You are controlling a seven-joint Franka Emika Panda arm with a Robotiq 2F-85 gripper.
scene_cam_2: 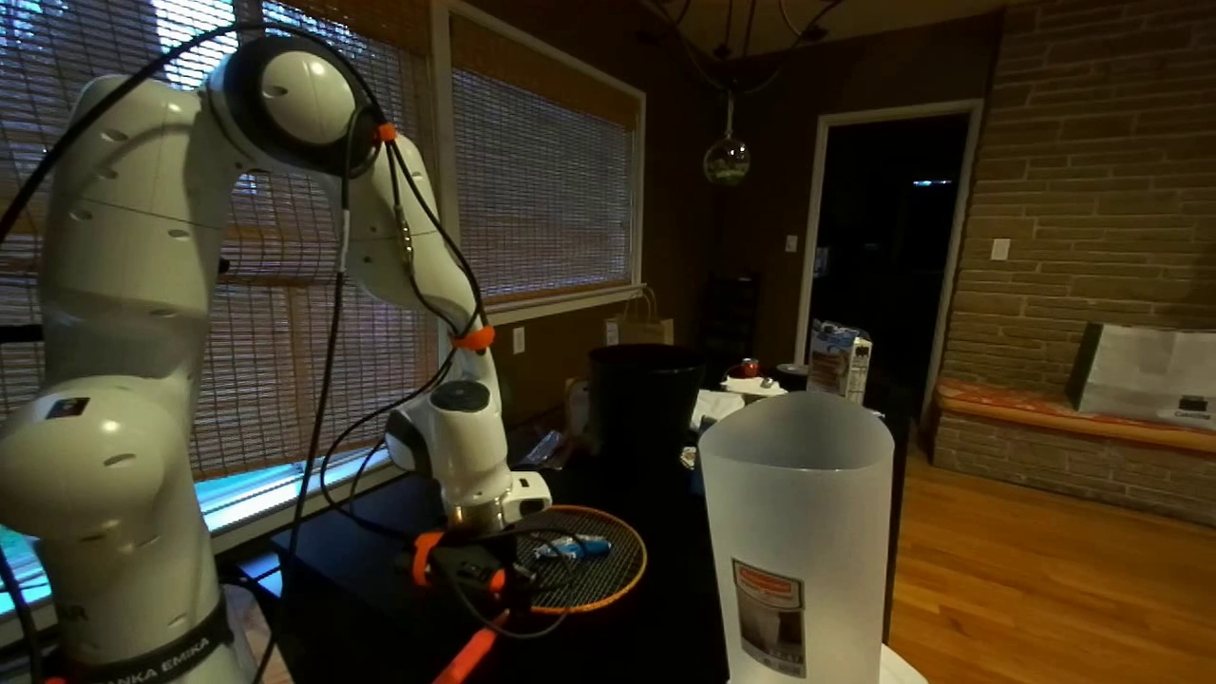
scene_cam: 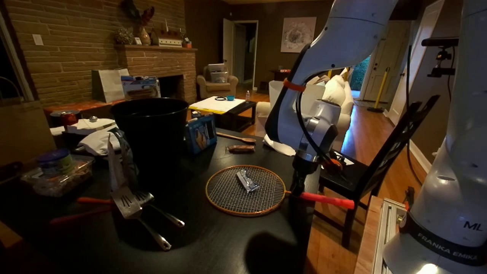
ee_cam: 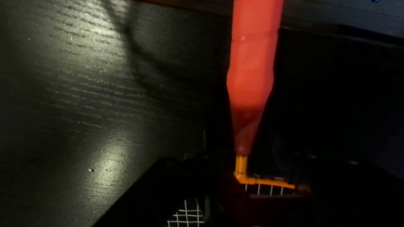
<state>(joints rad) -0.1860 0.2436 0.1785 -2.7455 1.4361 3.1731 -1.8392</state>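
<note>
Near the edge of a dark table [scene_cam: 213,243] facing the arm's base [scene_cam: 430,243], we saw the gripper [scene_cam: 296,192] pointing down over the neck [ee_cam: 241,164] of an orange-rimmed racket [scene_cam: 262,198]. The wrist view showed us its jaws parted, with the neck between them; deep shadow kept us from telling whether either side touched it. The racket lay flat on the surface, its red handle [scene_cam: 328,199] jutting past that same edge, which, we judged, kept the handle's end off the tabletop. The slim neck, we reckoned, gave the jaws less to span than the thicker handle. In both exterior views a foil packet [scene_cam: 247,180] rested on the strings [scene_cam: 228,192], which bore it much as a tray would.

We noted a smooth, faceted handle tapering to a thin, shiny neck, and beyond it pale, square mesh in a nearly round outline. The packet's crinkled wrapper gleamed, and the tabletop's grain caught the light in streaks. Farther in from the arm's edge, slotted metal spatulas [scene_cam: 133,213] lay in front of a black bin [scene_cam: 150,133], bucket-shaped and mouth up, the way such a form, we supposed, stands steadiest. Beside it we saw a blue box [scene_cam: 201,133] standing upright. A wooden spoon [scene_cam: 243,139] and a brownish wrapped item [scene_cam: 240,148], too small to identify, lay near the surface's edge on the living-room side.
</note>
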